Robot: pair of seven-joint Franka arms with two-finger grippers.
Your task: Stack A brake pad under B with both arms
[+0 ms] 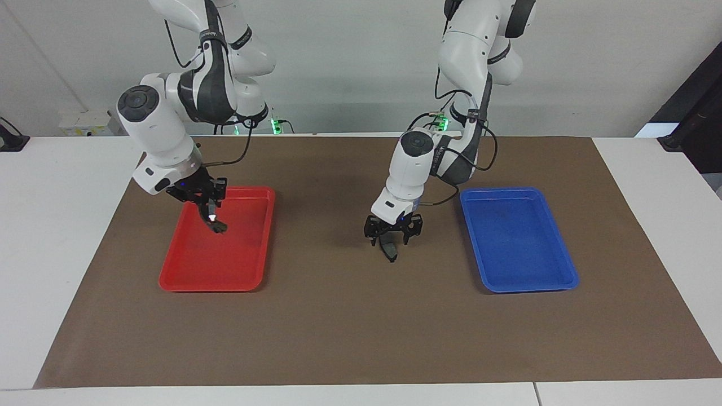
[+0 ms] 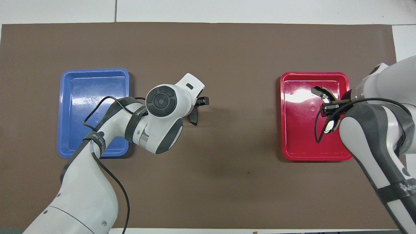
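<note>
My left gripper (image 1: 390,239) is letting go of the short, stubby dark grey A brake pad (image 1: 389,249). The pad stands on end on the brown mat between the two trays. In the overhead view the pad (image 2: 194,117) sticks out beneath the left gripper (image 2: 196,109). My right gripper (image 1: 210,213) is shut on B, the long, thin crescent shoe (image 1: 218,226) with a white spot. It holds B above the red tray (image 1: 186,276). In the overhead view B (image 2: 320,91) curves out from under the right gripper (image 2: 332,109), over the red tray (image 2: 299,146).
A blue tray (image 1: 530,270) lies on the mat toward the left arm's end, with nothing in it; it also shows in the overhead view (image 2: 81,97). The brown mat (image 1: 361,338) covers most of the white table.
</note>
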